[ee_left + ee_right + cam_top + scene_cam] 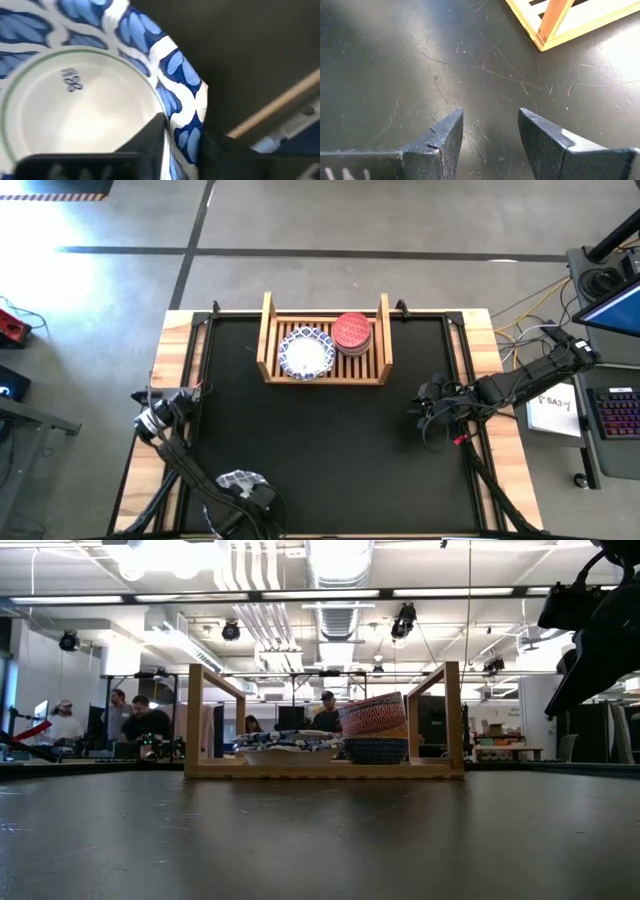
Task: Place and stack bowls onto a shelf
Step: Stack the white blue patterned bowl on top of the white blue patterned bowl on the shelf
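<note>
While two stacks sit on the shelf [270, 340] far ahead, our left gripper [182, 145] pinches another bowl's [75, 105] rim; right gripper [490, 135] hangs open, empty.

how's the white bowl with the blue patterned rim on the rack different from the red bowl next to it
On the light wooden rack, the white bowl with the blue patterned rim is wider and shallower, while the red patterned bowl is smaller and deeper. The white bowl rests low on the slats; the red bowl sits higher, on top of a dark blue patterned bowl. The white bowl's inside is plain white; the red bowl's outside is red with pale lines. Both are round and open upward.
</note>
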{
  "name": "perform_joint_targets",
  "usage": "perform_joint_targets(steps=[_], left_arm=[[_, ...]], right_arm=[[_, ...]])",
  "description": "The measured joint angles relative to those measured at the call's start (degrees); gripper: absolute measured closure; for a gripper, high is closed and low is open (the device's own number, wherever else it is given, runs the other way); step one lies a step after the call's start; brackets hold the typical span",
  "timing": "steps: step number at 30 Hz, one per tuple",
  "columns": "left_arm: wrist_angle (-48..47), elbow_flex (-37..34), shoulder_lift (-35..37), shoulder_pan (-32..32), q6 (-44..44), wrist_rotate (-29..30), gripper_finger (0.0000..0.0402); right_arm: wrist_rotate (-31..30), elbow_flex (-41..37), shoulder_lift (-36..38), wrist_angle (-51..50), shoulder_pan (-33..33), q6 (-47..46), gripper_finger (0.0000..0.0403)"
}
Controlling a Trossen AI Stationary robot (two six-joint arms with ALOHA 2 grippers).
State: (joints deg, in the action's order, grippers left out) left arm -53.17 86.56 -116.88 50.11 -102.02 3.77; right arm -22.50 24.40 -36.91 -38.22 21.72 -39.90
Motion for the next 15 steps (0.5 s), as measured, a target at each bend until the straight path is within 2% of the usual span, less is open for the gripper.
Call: perform_joint_targets(steps=[4, 10, 15], left_arm=[[-1.1, 2.9, 0.0, -0.5, 4.1, 0.4, 0.0393], [-1.0, 7.2, 0.0, -2.6, 14.0, 4.4, 0.0397], [-1.9, 11.7, 0.0, -5.3, 26.2, 9.0, 0.04]], right_arm=[[0.0, 0.0, 0.0, 0.0, 0.0, 0.0, 0.0225], [0.0, 0.0, 0.0, 0.0, 0.0, 0.0, 0.0225], [0.0, 0.0, 0.0, 0.0, 0.0, 0.0, 0.0225]])
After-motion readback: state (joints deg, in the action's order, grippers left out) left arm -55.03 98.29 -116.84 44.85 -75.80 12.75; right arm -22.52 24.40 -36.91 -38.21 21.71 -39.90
